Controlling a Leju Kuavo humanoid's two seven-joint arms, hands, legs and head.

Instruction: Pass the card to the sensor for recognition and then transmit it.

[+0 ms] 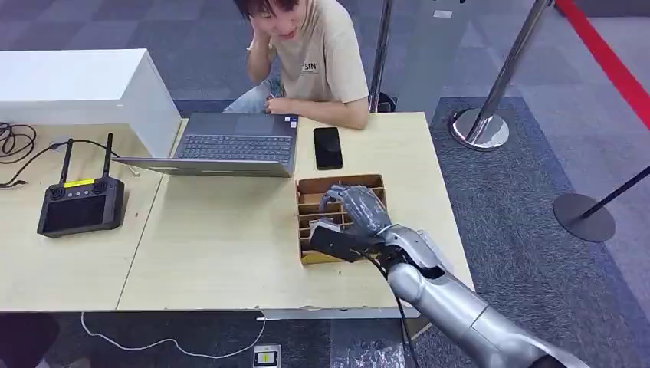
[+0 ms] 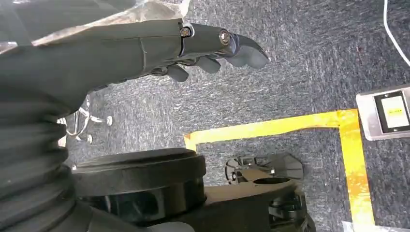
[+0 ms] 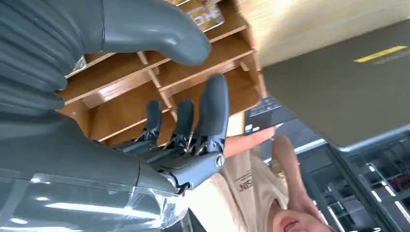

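Head view: the right hand (image 1: pixel 354 211) hangs over a slotted wooden box (image 1: pixel 314 186) at the right side of the table (image 1: pixel 222 245), fingers spread and reaching down into the slots. It holds nothing that can be seen. Far of the box lie a black phone (image 1: pixel 328 147) and a laptop (image 1: pixel 230 146); a person (image 1: pixel 314 57) sits at the far edge. A controller (image 1: pixel 80 205) sits well to the left. No sensor can be made out here.

Left wrist view: the left hand (image 2: pixel 212 50) hangs over grey carpet, fingers nearly straight with nothing in them. Yellow tape (image 2: pixel 353 159) marks the floor below.

Right wrist view: the right hand's fingers (image 3: pixel 212 111) are parted and pointed into the box's dividers (image 3: pixel 150 77), the thumb (image 3: pixel 154 31) held wide above them. The card (image 3: pixel 205 14) appears to be the pale printed piece lying in a slot just beyond the thumb; it looks thin, flat and glossy, with print too small to read. The fingers are not touching it.

As a judgement, this is the first step: reaching into the box to pick the card. The next move calls for shifting the fingers to the card's slot and pinching its edge between thumb and finger, since a thin card lying flat between dividers offers little to grip.
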